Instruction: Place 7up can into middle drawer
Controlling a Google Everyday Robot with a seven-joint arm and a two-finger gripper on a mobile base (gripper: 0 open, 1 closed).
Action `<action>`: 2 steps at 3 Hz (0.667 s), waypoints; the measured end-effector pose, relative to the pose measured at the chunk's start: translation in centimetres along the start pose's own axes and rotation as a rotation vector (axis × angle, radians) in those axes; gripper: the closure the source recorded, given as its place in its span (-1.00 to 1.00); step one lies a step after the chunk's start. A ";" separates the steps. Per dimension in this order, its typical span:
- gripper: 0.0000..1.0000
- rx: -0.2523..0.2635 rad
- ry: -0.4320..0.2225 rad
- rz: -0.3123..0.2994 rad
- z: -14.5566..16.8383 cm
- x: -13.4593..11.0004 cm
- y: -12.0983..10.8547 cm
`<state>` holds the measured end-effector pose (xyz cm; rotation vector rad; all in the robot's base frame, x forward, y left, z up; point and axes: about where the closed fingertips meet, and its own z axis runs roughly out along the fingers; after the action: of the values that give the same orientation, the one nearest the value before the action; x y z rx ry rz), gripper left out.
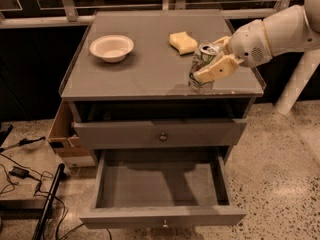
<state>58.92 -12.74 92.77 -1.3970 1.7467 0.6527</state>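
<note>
Gripper [206, 60] clamped around the 7up can [199, 67] — tilted, at the cabinet top's [145, 69] 4 o'clock corner; middle drawer [160, 186] open at 6 o'clock — directly below

Cream hand [207, 60] on can [199, 64], seemingly silver-green; grey drawer [160, 185].

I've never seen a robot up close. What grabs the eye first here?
A white robot arm reaches in from the right, its gripper with fingers closed on a silvery-white and green drink can at the front right of the grey cabinet top. Below, a wide grey wooden drawer stands pulled out and empty. A white bowl and a yellow sponge-like block sit farther back.
</note>
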 end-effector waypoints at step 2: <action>1.00 -0.047 0.035 -0.001 1.6 1.3 4.5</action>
<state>54.91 -11.02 90.49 -1.4495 1.7682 0.6756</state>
